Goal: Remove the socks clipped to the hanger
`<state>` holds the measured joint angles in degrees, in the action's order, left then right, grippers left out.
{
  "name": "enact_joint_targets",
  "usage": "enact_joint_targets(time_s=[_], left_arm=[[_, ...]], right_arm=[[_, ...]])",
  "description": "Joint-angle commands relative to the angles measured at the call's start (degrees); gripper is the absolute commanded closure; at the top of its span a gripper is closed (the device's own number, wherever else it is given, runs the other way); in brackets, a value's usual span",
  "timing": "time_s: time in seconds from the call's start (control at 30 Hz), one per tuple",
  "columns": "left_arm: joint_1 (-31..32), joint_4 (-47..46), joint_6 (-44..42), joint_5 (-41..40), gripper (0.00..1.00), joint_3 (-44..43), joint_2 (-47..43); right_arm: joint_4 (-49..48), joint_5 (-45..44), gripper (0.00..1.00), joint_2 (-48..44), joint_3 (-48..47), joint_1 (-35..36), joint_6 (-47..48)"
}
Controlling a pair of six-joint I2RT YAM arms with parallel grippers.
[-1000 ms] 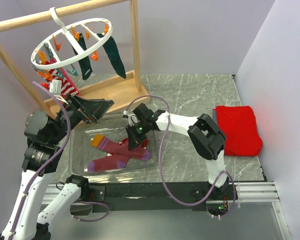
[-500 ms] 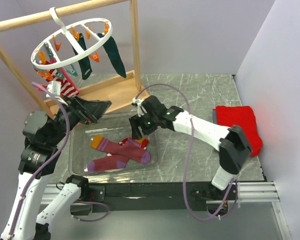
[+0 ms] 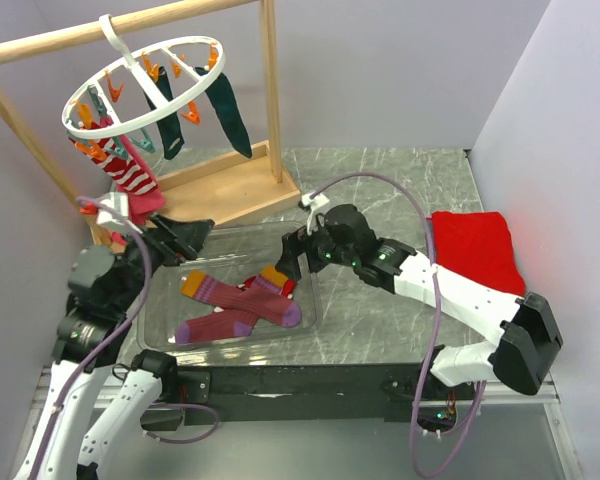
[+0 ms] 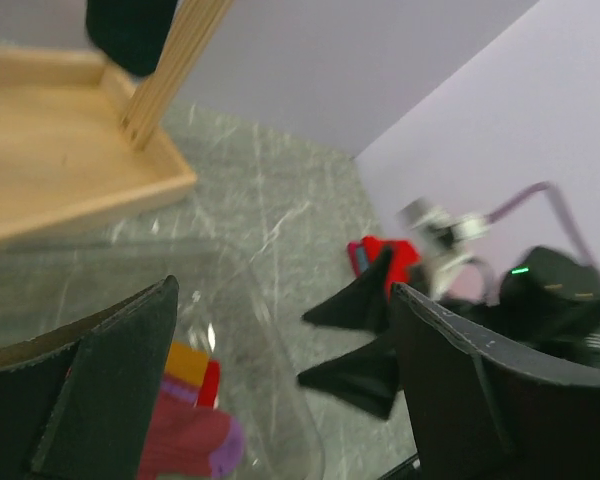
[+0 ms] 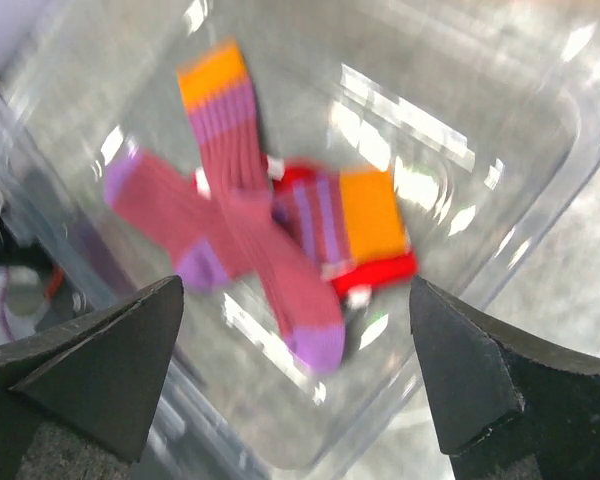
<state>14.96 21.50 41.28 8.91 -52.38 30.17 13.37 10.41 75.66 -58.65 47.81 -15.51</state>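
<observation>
Right wrist view is showing the right jaws standing wide apart with nothing between them, hovering over the clear tray (image 5: 540,210). Two maroon socks (image 5: 242,215) with orange cuffs are lying crossed there, and a third sock (image 5: 365,225), a red one, is lying tucked against them. From above, those jaws are sitting at the tray's right rim in mid-frame, and the right arm (image 3: 430,285) is stretching low and long across the desk (image 3: 380,190) from the lower right.

The left jaws are likewise gaping and gripping nothing in the left wrist view. They are pointing over the tray's upper left corner, with the left arm (image 3: 100,290) folding up from the lower left.

Outward, in the upper left of the frame, the hanger (image 3: 155,110) is hanging from the wooden rail frame (image 3: 270,90) and carrying a red-and-white striped sock (image 3: 130,172), a pink sock (image 3: 146,203) and two dark teal socks (image 3: 230,115). By this reckoning the job is running near halfway: three socks are lying in the tray and at least four are waiting on their clips.
</observation>
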Motion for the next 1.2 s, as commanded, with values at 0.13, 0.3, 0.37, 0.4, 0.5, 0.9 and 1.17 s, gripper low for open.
enact_joint_targets(time_s=[0.13,0.3,0.37,0.4,0.5,0.9,1.17], left_arm=[[-0.28,-0.50,0.39,-6.51,0.09,3.95,-6.52],[-0.28,5.39,-2.78,-17.58,0.08,4.30,-11.01],[-0.28,6.45,-4.36,-19.62,0.08,4.57,-12.50],[-0.28,6.97,-4.80,-21.89,0.08,4.48,-12.94],[-0.28,10.05,-5.16,-28.66,0.07,4.04,-14.79],[-0.20,10.32,-10.34,-40.37,0.04,0.53,-14.36],[-0.20,9.27,-9.55,-38.97,0.05,0.43,-12.95]], right_arm=[[-27.32,-0.31,0.00,5.36,-6.19,-7.64,0.48],[-33.83,-0.92,0.00,18.01,-17.52,-7.82,4.60],[-37.70,-3.38,0.00,23.97,-20.17,-8.00,6.27],[-38.32,-4.25,0.00,26.19,-23.32,-7.91,6.63],[-36.92,-4.61,0.00,32.87,-30.09,-7.91,7.42],[-42.89,-10.31,0.01,51.33,-44.87,-7.03,1.71],[-40.08,-15.69,0.01,59.34,-55.69,-7.73,11.37]])
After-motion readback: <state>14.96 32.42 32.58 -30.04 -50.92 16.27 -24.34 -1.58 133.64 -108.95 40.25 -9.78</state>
